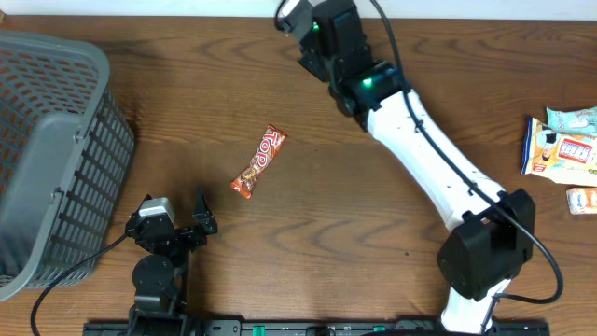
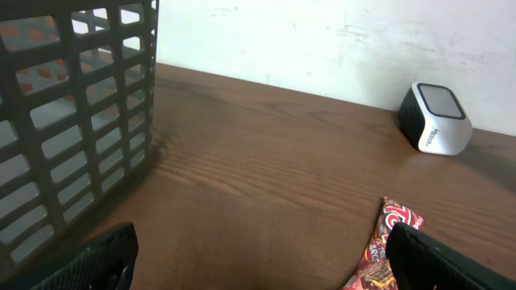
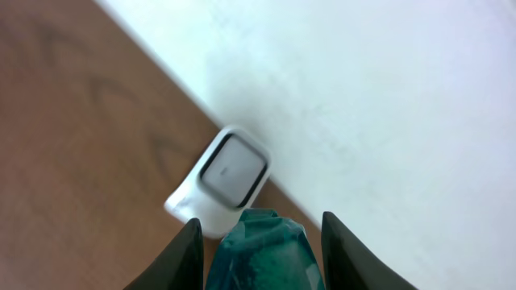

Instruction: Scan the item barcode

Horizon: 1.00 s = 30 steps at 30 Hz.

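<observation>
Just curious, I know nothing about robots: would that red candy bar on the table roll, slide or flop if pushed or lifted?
Probably slides rather than rolls: the candy bar lies flat on the smooth wooden table. Its glossy wrapper may slip or crinkle. Looks slim, so likely light.

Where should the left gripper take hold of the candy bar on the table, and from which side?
Probably best: grip the candy bar across its narrow middle, coming down from above. It lies flat and slanted, long and thin, so the open left gripper should turn until its fingers straddle the two long edges.
</observation>
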Each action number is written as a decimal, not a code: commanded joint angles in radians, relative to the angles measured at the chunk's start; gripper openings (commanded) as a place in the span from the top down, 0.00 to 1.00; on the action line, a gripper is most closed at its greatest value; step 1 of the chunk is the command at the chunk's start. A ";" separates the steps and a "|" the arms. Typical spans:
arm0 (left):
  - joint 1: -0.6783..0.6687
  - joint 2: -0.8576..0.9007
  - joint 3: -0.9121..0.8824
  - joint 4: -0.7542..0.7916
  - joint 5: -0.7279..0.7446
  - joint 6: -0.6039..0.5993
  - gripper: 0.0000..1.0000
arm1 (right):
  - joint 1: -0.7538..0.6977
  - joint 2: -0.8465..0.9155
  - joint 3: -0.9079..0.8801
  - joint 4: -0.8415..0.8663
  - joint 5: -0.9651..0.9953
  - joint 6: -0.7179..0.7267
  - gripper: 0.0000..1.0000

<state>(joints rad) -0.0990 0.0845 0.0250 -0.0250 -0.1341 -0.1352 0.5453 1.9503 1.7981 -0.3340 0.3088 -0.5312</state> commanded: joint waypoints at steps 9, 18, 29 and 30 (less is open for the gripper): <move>0.005 0.000 -0.021 -0.034 -0.016 -0.008 0.02 | 0.018 0.178 0.021 0.311 0.341 -0.071 0.80; 0.004 0.000 -0.021 -0.034 -0.016 -0.008 0.02 | 0.027 0.377 0.142 0.554 0.471 -0.261 0.79; 0.004 0.000 -0.021 -0.034 -0.016 -0.008 0.02 | 0.048 0.725 0.596 0.492 0.512 -0.406 0.78; 0.004 0.000 -0.021 -0.034 -0.016 -0.008 0.02 | 0.050 0.746 0.613 0.497 0.518 -0.437 0.78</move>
<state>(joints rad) -0.0990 0.0845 0.0250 -0.0250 -0.1341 -0.1352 0.5758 2.6633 2.3272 0.1482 0.7841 -0.8528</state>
